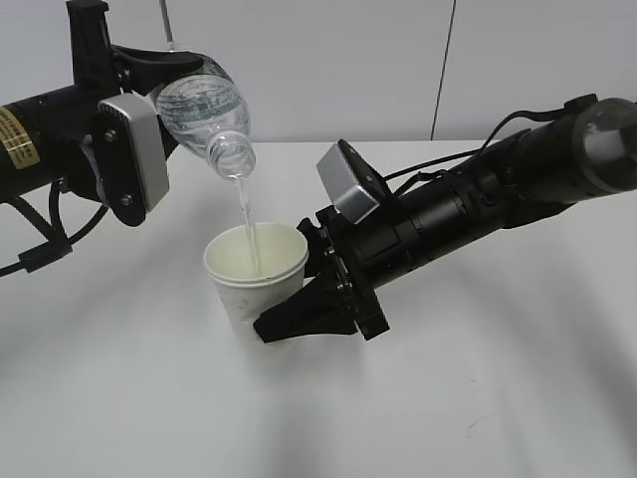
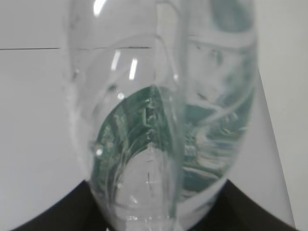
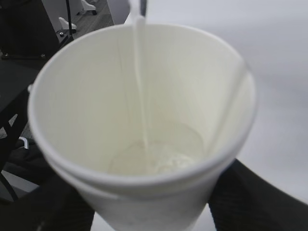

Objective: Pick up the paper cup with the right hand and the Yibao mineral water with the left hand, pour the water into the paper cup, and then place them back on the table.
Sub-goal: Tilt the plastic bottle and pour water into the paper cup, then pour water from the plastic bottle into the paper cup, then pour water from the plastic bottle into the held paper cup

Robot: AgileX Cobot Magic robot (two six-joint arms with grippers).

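Note:
My left gripper (image 1: 177, 75), on the arm with the yellow sticker, is shut on the Yibao mineral water bottle (image 1: 207, 110) and holds it tipped mouth-down above the paper cup (image 1: 255, 271). A thin stream of water runs from the bottle mouth into the cup. In the left wrist view the clear bottle (image 2: 163, 120) with its green label fills the frame between the black fingers (image 2: 57, 211). My right gripper (image 1: 299, 314) is shut on the cup's lower wall and holds it just above the table (image 1: 478, 398). The right wrist view looks into the cup (image 3: 139, 110), with water pooling at its bottom.
The white tabletop spreads around the cup. A grey wall with a dark vertical seam (image 1: 443, 70) stands behind. Black frame parts and floor (image 3: 29, 57) show past the table's edge in the right wrist view.

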